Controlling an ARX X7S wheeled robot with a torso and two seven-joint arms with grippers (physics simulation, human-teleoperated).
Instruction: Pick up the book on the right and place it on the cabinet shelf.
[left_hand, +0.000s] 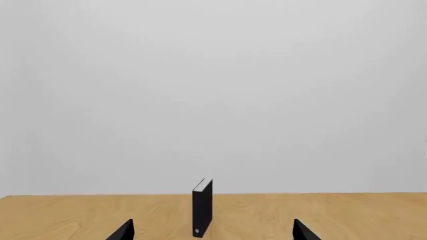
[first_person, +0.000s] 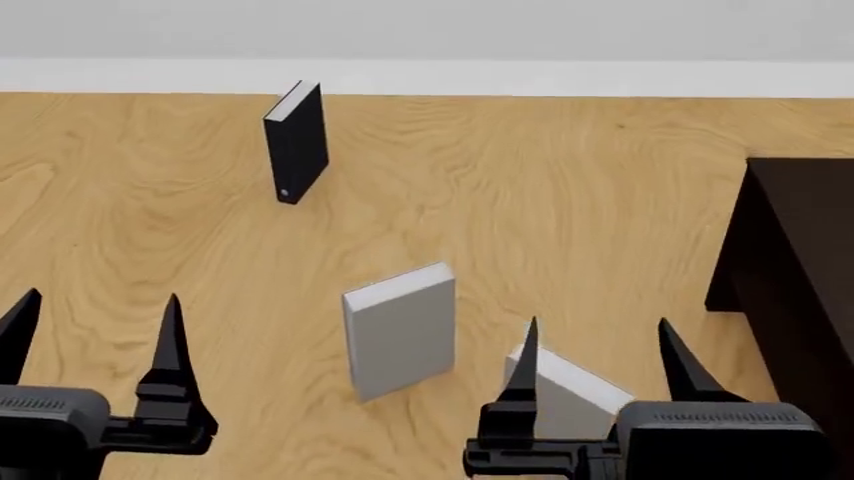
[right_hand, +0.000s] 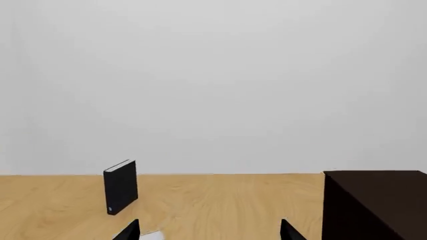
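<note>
book (first_person: 574, 392): standing at worktop's near edge, right of centre, untouched
right gripper (first_person: 597, 350): spread wide, empty, above it
left gripper (first_person: 94, 318): spread, idle
cabinet shelf (first_person: 801, 260): right edge, bare
progress: nothing done; grasp, lift, place remain

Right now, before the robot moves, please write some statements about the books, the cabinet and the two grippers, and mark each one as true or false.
1. The black book stands upright on the table. True.
2. The right gripper is shut on the book. False: its jaws are open and hold nothing; the book only shows between them from the head view.
3. Three books are on the table. True: one black, two grey.
4. The cabinet is at the left side of the table. False: it is at the right.
5. The left gripper holds the other grey book. False: it is open and empty.
</note>
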